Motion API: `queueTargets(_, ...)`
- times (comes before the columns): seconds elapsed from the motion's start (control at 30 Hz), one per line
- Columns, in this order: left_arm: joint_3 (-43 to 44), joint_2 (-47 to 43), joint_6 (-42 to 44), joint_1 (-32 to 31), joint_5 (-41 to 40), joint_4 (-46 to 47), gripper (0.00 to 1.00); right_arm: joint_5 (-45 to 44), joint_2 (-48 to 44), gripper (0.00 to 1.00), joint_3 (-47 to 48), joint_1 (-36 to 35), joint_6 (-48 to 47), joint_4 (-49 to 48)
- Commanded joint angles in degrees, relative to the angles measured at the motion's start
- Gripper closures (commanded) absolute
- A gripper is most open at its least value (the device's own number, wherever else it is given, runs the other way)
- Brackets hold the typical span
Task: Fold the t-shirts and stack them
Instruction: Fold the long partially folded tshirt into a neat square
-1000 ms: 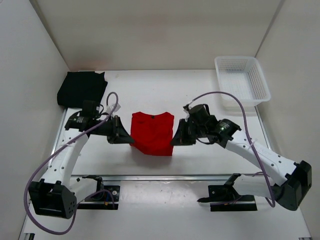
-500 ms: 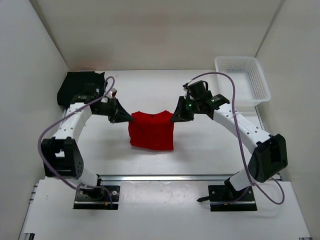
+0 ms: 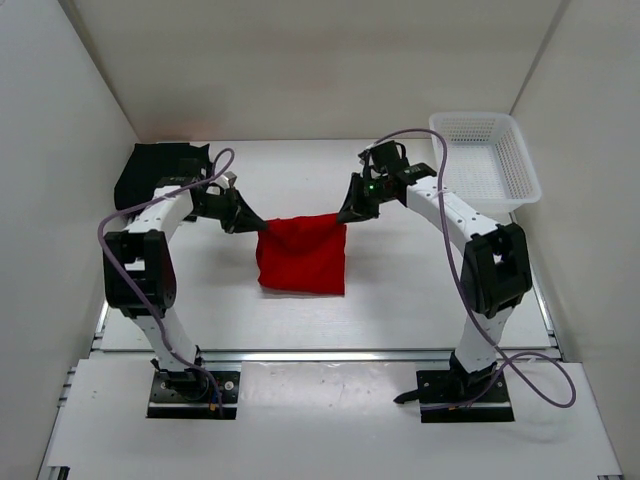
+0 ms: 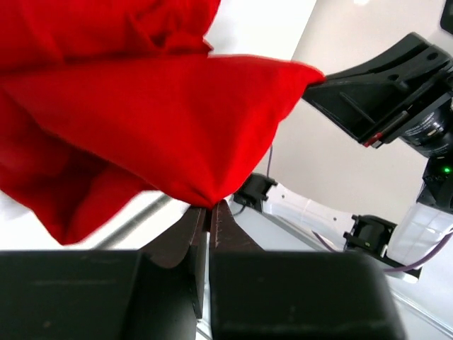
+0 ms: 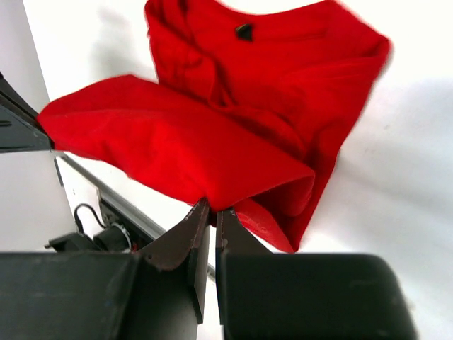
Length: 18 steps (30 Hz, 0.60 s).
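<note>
Left gripper (image 3: pixel 250 224) and right gripper (image 3: pixel 347 215) each pinch the one red t-shirt (image 3: pixel 300 258); one black t-shirt (image 3: pixel 158 172) lies far left.

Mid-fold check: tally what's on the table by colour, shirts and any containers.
red t-shirt: 1
black t-shirt: 1
white basket: 1
Total: 3

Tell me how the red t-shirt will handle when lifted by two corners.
Likely floppy: the red t-shirt sags between the left gripper and right gripper, its lower part bunched on the table. Probably light, since small corner pinches hold it. Folds may shift when lowered.
</note>
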<state>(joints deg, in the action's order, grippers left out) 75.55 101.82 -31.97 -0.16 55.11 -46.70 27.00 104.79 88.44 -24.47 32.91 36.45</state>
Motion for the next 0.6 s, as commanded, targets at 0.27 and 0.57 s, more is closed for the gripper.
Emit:
queueTargets(0.27, 12.07, 11.99, -1.7, 0.16, -1.76, 5.03, 0.99, 2.79, 10.07, 1.0, 9.63, 3.64, -1.44, -1.73)
queueTargets(0.57, 17.08, 18.76, -0.91, 1.84, -4.31, 6.27, 0.91, 2.97, 22.98, 0.92, 26.14, 5.75, -2.49, 2.56)
